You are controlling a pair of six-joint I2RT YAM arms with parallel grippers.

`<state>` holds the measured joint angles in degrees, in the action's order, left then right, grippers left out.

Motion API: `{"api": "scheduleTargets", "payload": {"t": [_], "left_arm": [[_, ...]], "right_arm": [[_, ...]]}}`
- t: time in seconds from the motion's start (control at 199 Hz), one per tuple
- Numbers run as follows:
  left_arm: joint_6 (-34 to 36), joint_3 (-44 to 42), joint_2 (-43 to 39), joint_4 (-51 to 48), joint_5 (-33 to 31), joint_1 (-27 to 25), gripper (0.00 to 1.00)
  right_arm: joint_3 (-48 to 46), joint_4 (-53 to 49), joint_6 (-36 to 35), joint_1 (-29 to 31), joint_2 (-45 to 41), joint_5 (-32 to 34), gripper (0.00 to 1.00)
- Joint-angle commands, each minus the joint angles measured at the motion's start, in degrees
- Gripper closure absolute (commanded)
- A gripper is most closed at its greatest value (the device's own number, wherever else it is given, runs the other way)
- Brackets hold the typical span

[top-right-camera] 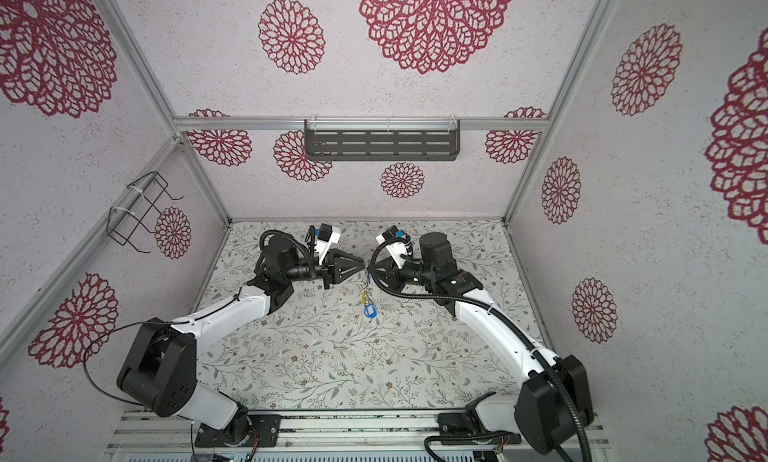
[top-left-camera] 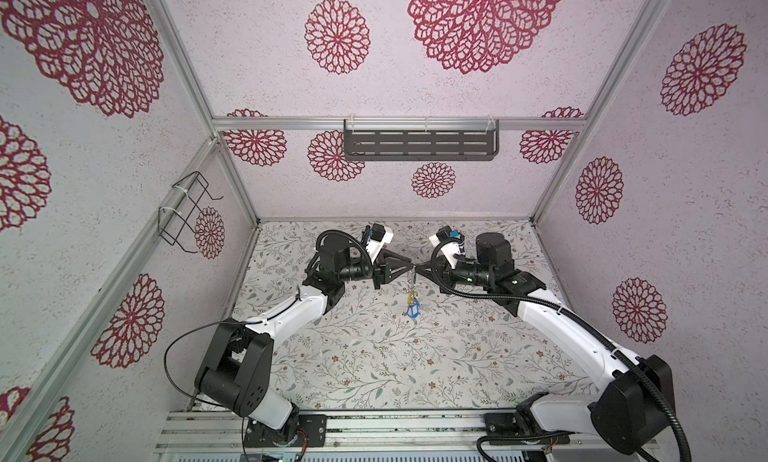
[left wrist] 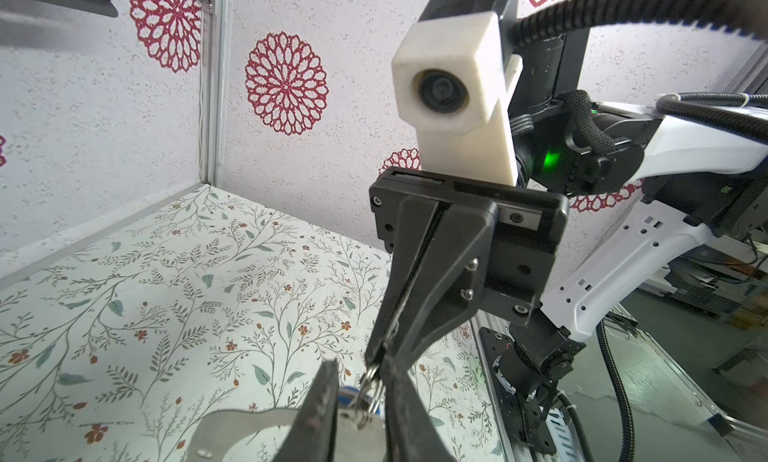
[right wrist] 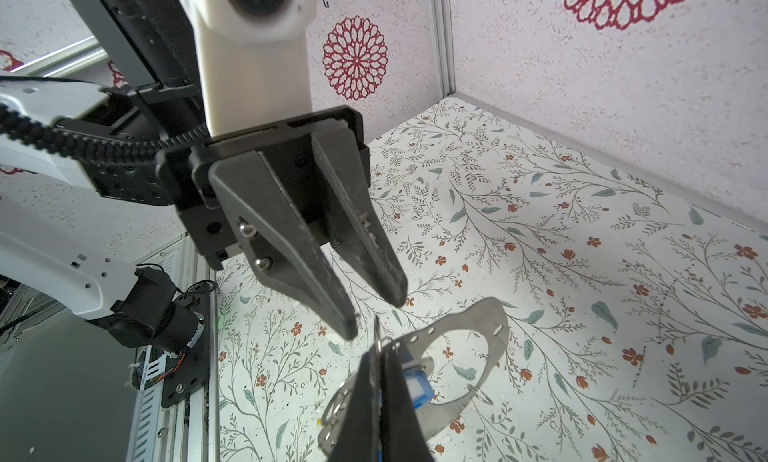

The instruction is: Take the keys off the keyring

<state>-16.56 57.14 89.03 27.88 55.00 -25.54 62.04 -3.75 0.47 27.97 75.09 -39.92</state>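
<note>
**Keyring dangling from one gripper, keys still on it**

Using the right gripper [top-left-camera: 417,268] as my reference point for everything.

Closest to the front and hanging lowest below it are the keys [top-left-camera: 413,308]. They're a little silver clump with blue tags and a bit of yellow, all pointing down at the floral table [top-left-camera: 374,356].

Directly under the right gripper's tips is the keyring [right wrist: 492,339], a flat grey metal plate with a big central hole and small holes dotted round the rim. It hangs on edge with its long axis dropping away from the pinch, so in both top views it's just a thin sliver.

The right gripper is clamped tight on a small split ring [left wrist: 365,381] at the keyring's rim, and the whole bunch hangs off that.

Facing it tip to tip, the left gripper [right wrist: 372,314] has its jaws a little apart, one either side of that same ring. I can't tell if they touch it.

Way behind the right gripper there's a dark slotted shelf [top-left-camera: 419,146] on the back wall.
</note>
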Motion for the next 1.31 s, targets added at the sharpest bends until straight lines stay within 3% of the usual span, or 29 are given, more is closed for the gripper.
{"api": "scheduleTargets", "payload": {"t": [0.0, 0.261, 0.553, 0.734, 0.986, 1.302], "left_arm": [[-0.43, -0.77, 0.18, 0.33, 2.02, 0.32, 0.77], [-2.14, -1.12, 0.78, 1.66, 2.56, 0.40, 0.81], [-3.78, -1.94, 1.24, 4.06, 2.52, 1.16, 0.68], [-6.89, -2.21, 2.08, 7.83, 3.24, 1.37, 0.73], [-8.21, -2.58, 2.71, 9.86, 3.60, 1.37, 0.73], [-9.64, -2.63, 3.07, 10.95, 4.93, 1.29, 0.85]], "right_arm": [[1.24, 3.85, -0.48, 0.26, -2.23, -1.36, 1.00], [1.75, 3.93, -0.38, 0.78, -2.15, -1.23, 1.00], [1.99, 3.73, -0.65, 1.13, -1.97, -0.85, 1.00], [2.54, 3.92, -0.56, 1.32, -1.45, -0.62, 1.00], [3.17, 4.80, 0.06, 1.72, -1.18, -0.97, 1.00], [3.60, 5.76, 0.76, 1.80, -1.35, 0.85, 1.00]]}}
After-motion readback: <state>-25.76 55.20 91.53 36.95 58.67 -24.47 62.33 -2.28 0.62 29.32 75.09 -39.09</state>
